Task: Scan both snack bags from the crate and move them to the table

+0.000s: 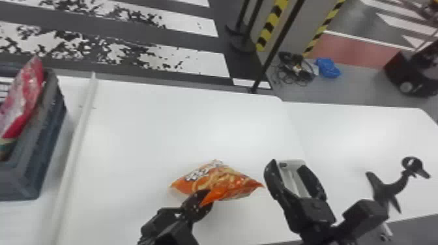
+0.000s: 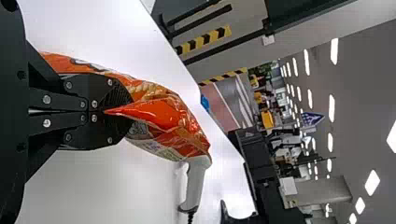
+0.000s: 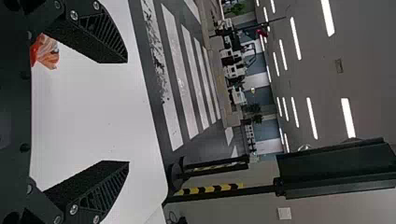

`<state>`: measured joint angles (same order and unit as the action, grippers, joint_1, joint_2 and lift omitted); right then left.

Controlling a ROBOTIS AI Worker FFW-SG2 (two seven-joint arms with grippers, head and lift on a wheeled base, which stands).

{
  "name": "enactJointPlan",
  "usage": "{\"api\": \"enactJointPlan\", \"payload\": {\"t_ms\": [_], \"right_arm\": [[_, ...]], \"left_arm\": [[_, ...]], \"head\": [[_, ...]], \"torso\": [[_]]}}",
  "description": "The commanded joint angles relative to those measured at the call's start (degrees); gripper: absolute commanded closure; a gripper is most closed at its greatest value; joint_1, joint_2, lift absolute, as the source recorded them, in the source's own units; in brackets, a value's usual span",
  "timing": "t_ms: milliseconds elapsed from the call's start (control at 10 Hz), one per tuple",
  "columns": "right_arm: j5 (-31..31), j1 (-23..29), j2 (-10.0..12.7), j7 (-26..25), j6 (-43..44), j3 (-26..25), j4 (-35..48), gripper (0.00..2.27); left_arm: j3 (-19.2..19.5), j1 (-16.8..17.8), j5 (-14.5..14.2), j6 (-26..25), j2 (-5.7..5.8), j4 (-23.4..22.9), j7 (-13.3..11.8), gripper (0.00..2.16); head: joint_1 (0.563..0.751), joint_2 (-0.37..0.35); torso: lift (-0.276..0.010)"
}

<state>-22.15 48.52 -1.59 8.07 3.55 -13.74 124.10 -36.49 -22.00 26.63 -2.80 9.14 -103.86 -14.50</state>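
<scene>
Left gripper, clenched and nearer than the parted right gripper, has, at the white table, the orange snack bag just ahead, long axis running left to right, near corner pinched.

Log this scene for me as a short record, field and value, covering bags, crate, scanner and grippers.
orange snack bag: at the table, one corner gripped; whether it rests there, cannot tell
red snack bag: in the crate, sticking up above its rim
crate: grey, at the head view's left edge
scanner: white, handheld, corded, beyond the orange snack bag in the left wrist view
left gripper: shut on the orange snack bag's corner
right gripper: open, empty, right of that bag
</scene>
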Motion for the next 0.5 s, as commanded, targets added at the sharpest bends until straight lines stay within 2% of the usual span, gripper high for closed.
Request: {"api": "enactJointPlan", "payload": {"t_ms": [0, 200, 300, 400], "right_arm": [[0.00, 0.08, 0.01, 0.01, 0.00, 0.11, 0.09, 0.16], [0.00, 0.26, 0.01, 0.01, 0.00, 0.29, 0.17, 0.16], [0.00, 0.34, 0.01, 0.01, 0.00, 0.29, 0.26, 0.16], [0.00, 0.34, -0.08, 0.01, 0.00, 0.20, 0.26, 0.16]], "left_arm": [[-0.95, 1.88, -0.35, -3.49, -0.53, 3.14, 0.09, 1.91], [-0.95, 4.34, -3.25, -3.49, -1.58, 8.33, -0.53, 1.89], [-1.13, 3.99, -3.34, -3.31, -2.29, 8.59, 0.70, 1.39], [-1.65, 3.55, -3.43, -6.30, -2.37, 7.45, 0.00, 0.03]], "head": [[0.695, -0.350], [0.695, -0.350], [0.695, -0.350], [0.695, -0.350]], "torso": [[-0.087], [-0.087], [-0.087], [-0.087]]}}
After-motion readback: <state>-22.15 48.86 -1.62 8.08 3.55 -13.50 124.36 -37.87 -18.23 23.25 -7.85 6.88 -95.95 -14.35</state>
